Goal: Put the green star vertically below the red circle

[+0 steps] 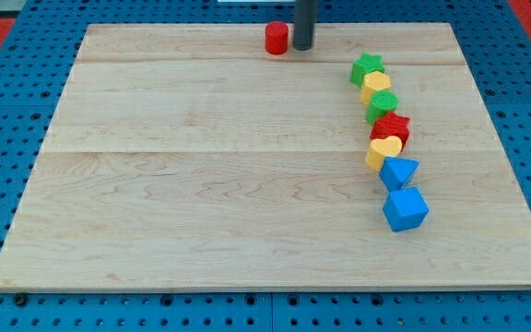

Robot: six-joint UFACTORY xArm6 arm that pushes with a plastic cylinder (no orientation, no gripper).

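The near half of the wooden surface (201,212) lies bare at the left and centre from the view's bottom edge up past the middle, with wide room on the view's left. On the view's right a curved chain of blocks runs away from the camera: nearest is a blue cube (405,208), then a blue triangular block (398,171) touching it, a yellow heart (384,150), a red star (392,128), a green round-edged block (383,104), a yellow block (375,87) whose shape I cannot make out, and farthest the green star (367,68). Each block touches or sits just beside its neighbour. The green star is well apart from the red circle (277,38), which stands near the surface's far edge, left of the star. The dark rod comes straight down from the view's top, upright, and my tip (302,47) rests just beside the red circle on its right side. There is no pincer on this arm, so nothing is held
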